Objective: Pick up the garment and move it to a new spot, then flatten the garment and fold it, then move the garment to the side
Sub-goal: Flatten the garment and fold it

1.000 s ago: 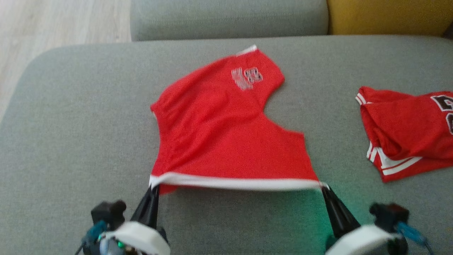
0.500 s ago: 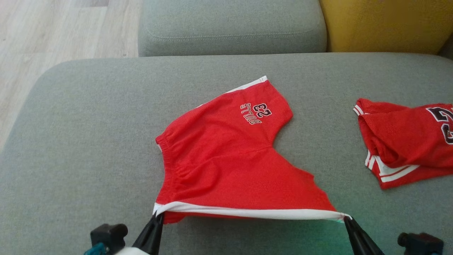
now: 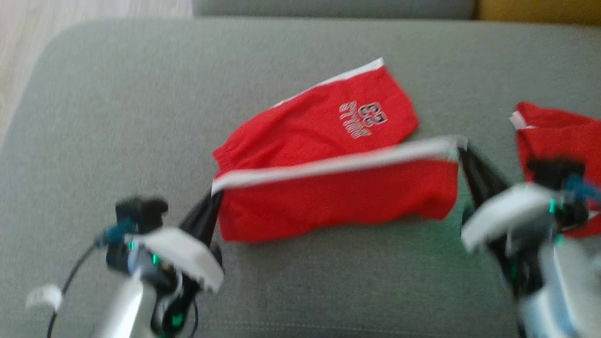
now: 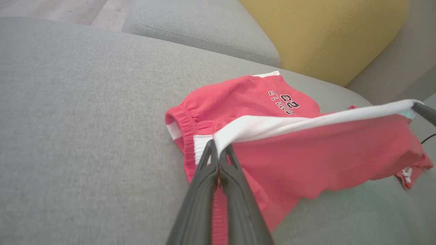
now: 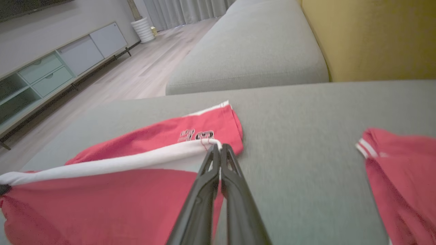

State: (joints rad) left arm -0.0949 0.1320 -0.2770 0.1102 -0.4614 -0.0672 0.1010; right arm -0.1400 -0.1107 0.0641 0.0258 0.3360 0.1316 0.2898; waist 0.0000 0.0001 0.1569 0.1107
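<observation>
We held the shorts [image 3: 328, 206] by the white side edge of one leg, left end effector [image 3: 216, 196] and right end effector [image 3: 462, 150] each clamped on one end, the other leg lying on the sofa [image 3: 117, 117] beyond them. Flattening looked done, the fold midway, the move aside yet to come. The long axis ran between the end effectors, waistband [image 4: 185, 134] by the left one.
</observation>
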